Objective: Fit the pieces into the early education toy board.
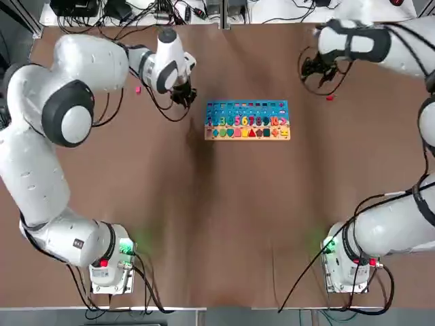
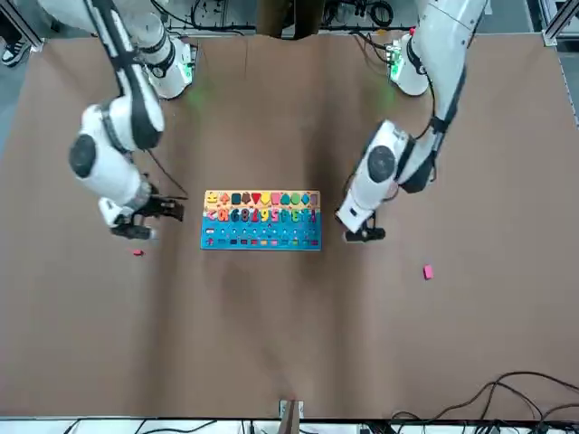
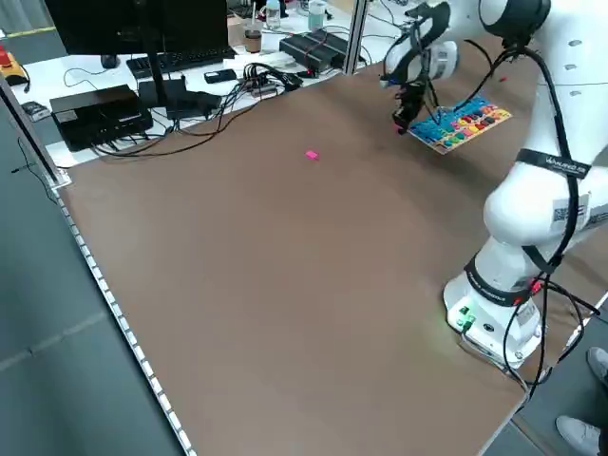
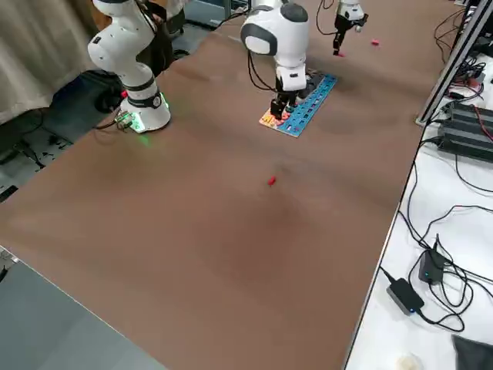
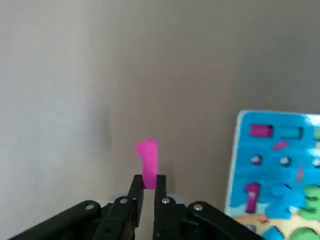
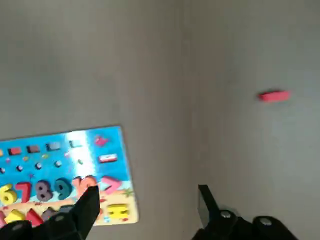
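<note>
The tiny, light, stiff pink piece [image 5: 147, 162], low in the left wrist view, is clamped by the left end effector [image 5: 148, 186]; the right end effector [image 6: 150, 200] is spread apart.

We note two glossy white arms, rounded shells, black bands at joints. Left arm [image 1: 41, 142]: big dark-grey disc cap on elbow, small black label low on link. Right arm [image 1: 391, 224]: black joint ring. Left arm: QR-style sticker on shell in left side view. Both bases lit green with small red spot. Loose black cables trail along links. Black two-finger left gripper [image 5: 147, 187], silver screws on finger mounts; black two-finger right gripper [image 6: 150, 205] same.
</note>
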